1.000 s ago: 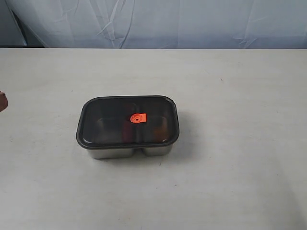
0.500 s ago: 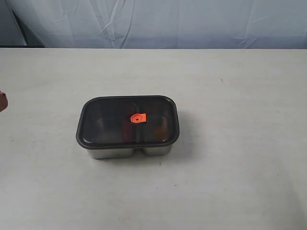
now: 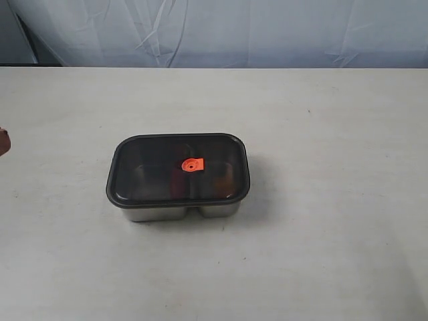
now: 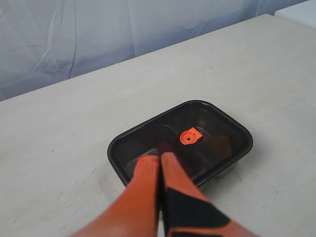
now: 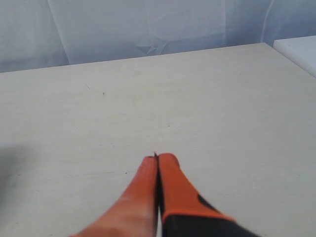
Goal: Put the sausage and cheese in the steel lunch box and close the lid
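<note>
The steel lunch box (image 3: 179,211) stands near the middle of the table, and the dark translucent lid (image 3: 150,170) lies flat on it, its orange valve tab (image 3: 192,164) at the centre. Dim reddish shapes show through the lid; I cannot tell the sausage or the cheese apart. In the left wrist view the lid (image 4: 217,143) is ahead of my left gripper (image 4: 160,157), whose jaws are pressed together with nothing between them. My right gripper (image 5: 157,158) is shut too, over bare table far from the box. In the exterior view only an orange tip (image 3: 3,141) shows at the left edge.
A pale wrinkled cloth backdrop (image 3: 221,33) hangs behind the table's far edge. A white surface (image 5: 298,52) borders the table at one side in the right wrist view.
</note>
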### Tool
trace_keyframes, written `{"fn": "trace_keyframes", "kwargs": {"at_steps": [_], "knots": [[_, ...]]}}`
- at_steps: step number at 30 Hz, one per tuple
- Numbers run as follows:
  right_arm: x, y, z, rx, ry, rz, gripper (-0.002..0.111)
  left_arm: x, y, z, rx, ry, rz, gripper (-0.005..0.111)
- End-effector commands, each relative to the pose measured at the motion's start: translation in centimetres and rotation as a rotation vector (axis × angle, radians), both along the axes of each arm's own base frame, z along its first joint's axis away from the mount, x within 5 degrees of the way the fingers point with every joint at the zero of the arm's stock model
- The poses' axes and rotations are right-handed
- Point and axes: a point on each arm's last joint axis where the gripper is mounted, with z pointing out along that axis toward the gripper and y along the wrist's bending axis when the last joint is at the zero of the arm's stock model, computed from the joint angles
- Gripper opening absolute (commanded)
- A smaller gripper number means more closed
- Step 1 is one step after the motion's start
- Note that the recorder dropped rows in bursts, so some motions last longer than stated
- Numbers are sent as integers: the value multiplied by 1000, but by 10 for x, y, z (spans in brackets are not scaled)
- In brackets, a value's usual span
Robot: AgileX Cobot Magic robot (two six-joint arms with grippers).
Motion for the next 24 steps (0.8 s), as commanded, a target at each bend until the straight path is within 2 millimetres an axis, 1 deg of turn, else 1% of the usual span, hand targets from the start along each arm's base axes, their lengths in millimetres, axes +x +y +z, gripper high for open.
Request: {"fn": "trace_keyframes", "kwargs": {"at_steps": [1,2,4,8,11,15,19,23,24], "knots": [[0,0,0,-1,-17,-4,0,-1,0,-1,-6,-5,1,0],[0,0,0,-1,-17,-4,0,-3,2,-3,1,-15,2,0],[0,0,0,-1,-17,-4,0,-3,3,-13,26,-18,10,0],[0,0,0,-1,-15,-4,0,-2,8,-41,92,-44,32,0],[0,0,0,-1,-15,-4,0,-7,10,-60,106,-21,34,0],[0,0,0,-1,-15,-4,0,-15,20,-77,97,-38,95,0],[0,0,0,-1,-15,-4,0,-24,30,-88,73,-92,192,0],[0,0,0,-1,-15,-4,0,-31,37,-90,35,-148,293,0],[0,0,0,-1,-15,-4,0,-32,39,-91,61,-175,312,0]]}}
